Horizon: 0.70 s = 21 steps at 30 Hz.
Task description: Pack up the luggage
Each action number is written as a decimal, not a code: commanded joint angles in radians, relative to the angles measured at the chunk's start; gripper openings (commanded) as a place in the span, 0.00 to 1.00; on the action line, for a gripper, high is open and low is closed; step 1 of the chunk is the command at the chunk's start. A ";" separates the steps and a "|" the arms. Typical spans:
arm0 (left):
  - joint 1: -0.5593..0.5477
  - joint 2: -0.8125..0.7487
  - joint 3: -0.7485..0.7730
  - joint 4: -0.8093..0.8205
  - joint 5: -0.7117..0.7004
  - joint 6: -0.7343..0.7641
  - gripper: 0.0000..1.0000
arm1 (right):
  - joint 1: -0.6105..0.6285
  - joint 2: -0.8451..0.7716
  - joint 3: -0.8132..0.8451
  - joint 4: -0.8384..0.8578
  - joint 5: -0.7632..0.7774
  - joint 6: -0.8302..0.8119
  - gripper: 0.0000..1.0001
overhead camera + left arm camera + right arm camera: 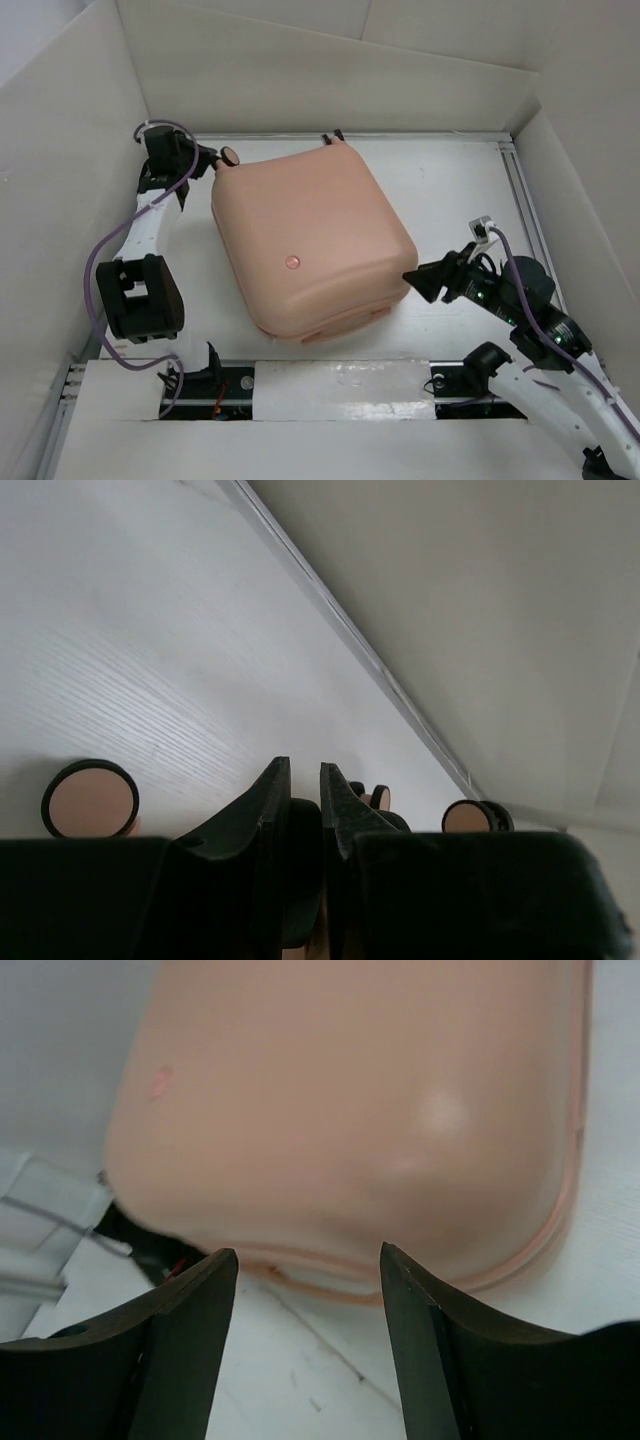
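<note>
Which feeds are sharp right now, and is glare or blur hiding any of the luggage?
Top external: even, soft light, the luggage sharp, no harsh glare. Right wrist: the luggage is blurred, with a pale glare patch on it; the right hand is crisper. Left wrist: the left hand and a wheel fairly sharp, no glare.

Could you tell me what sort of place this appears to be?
Probably a lab robot test cell: a white table boxed in by white walls, the left arm and right arm bolted at its near edge, and the luggage as a prop.
</note>
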 commanded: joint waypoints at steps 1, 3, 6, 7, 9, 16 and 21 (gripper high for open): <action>0.058 -0.076 0.003 0.190 -0.055 -0.006 0.00 | 0.038 -0.031 -0.010 0.020 -0.237 -0.003 0.65; 0.058 -0.085 -0.020 0.190 -0.054 -0.015 0.00 | 0.063 0.010 -0.027 0.032 -0.292 0.008 0.60; 0.058 -0.094 -0.029 0.163 -0.054 -0.001 0.00 | 0.085 0.095 -0.056 0.023 -0.293 0.017 0.51; 0.058 -0.106 -0.063 0.163 -0.054 -0.001 0.00 | 0.085 0.113 -0.066 0.049 -0.306 0.017 0.51; 0.058 -0.152 -0.107 0.177 -0.054 -0.001 0.00 | 0.085 0.146 -0.105 0.089 -0.268 0.030 0.49; 0.049 -0.384 -0.486 0.310 0.021 -0.147 0.00 | 0.066 0.552 0.008 0.295 -0.136 -0.025 0.44; 0.016 -0.572 -0.753 0.373 0.044 -0.199 0.00 | -0.074 0.791 0.191 0.391 -0.044 -0.055 0.40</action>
